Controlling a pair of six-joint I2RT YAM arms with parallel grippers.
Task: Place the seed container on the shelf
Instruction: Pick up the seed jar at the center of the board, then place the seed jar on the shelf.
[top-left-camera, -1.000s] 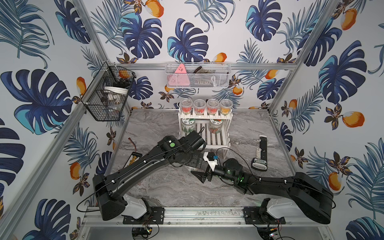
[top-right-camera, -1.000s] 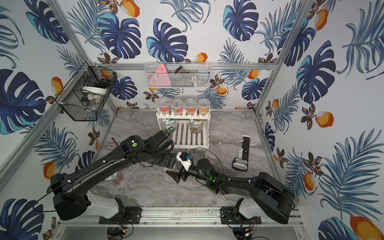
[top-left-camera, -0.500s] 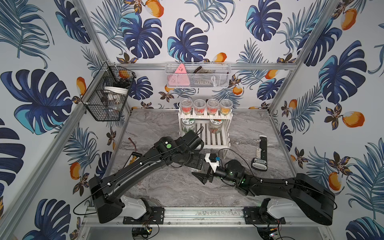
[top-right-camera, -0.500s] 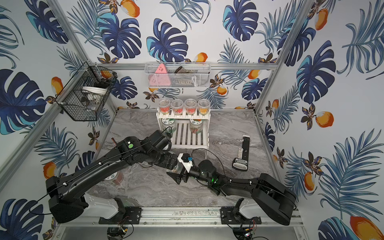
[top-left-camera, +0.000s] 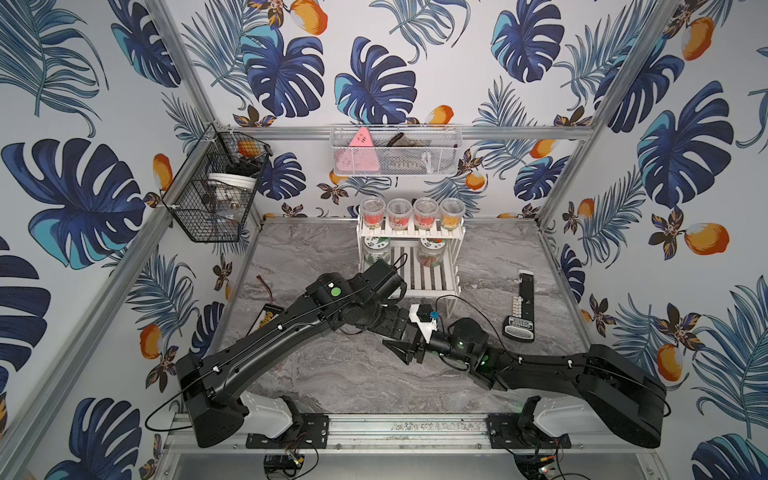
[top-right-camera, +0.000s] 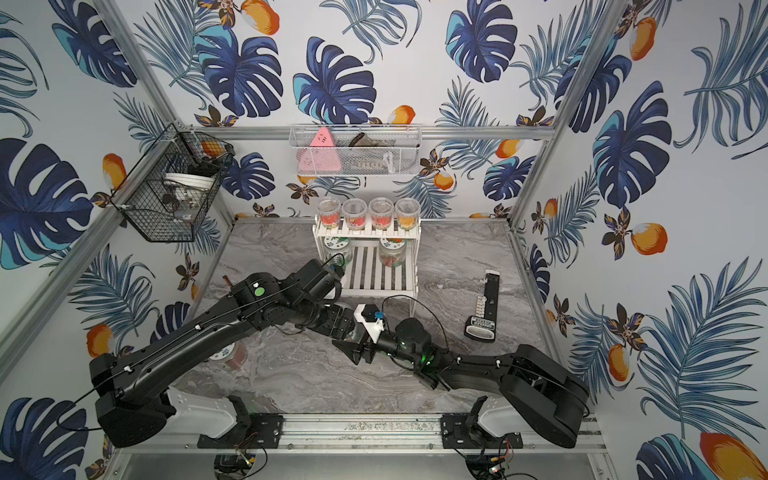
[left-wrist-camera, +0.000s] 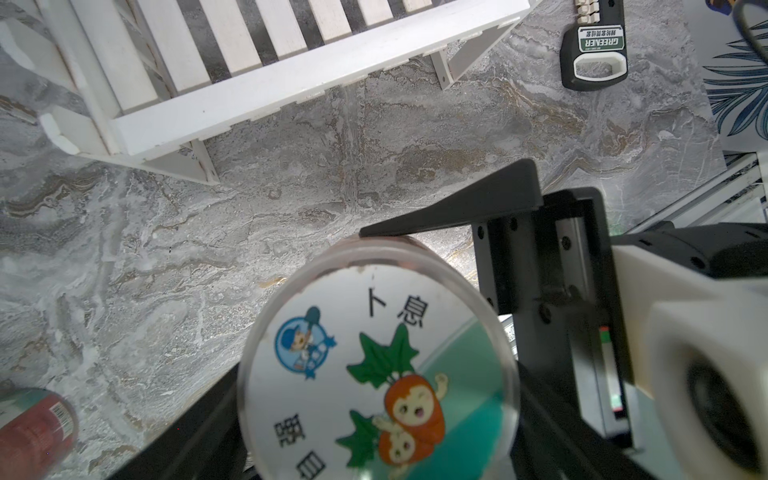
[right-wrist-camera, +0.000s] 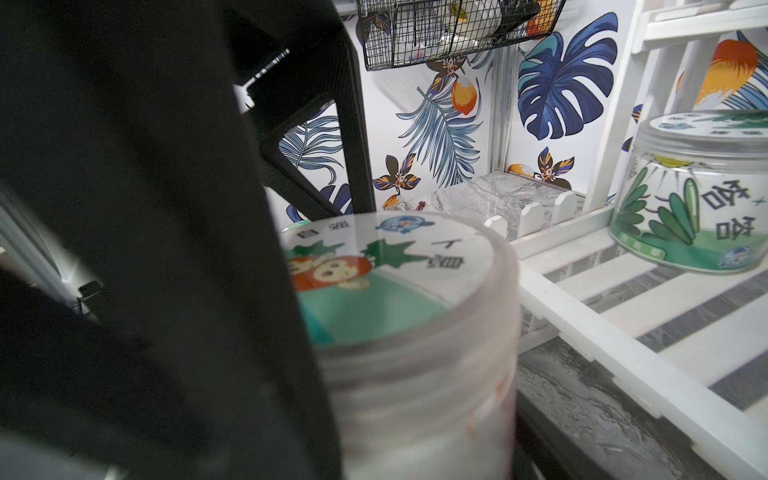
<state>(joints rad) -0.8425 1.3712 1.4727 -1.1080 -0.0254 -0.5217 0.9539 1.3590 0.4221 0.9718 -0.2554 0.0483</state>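
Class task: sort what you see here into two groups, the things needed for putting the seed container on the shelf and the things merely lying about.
Needed for the job:
- seed container with the carrot label
- white stepped shelf

Merely lying about:
- black wire basket
- white mesh basket
- black hand tool
- black-and-yellow packet

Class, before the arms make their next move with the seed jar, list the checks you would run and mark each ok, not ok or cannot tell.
1. Upright jar, lid on: ok.
2. Jaws of the right gripper gripping the jar: cannot tell; one touches its rim.
3. The left gripper free of the jar: cannot tell.
4. Lower board of the shelf has bare slats in front: ok.
5. Top board free: not ok; four cups fill it.
6. The left arm clear of the shelf: cannot tell.
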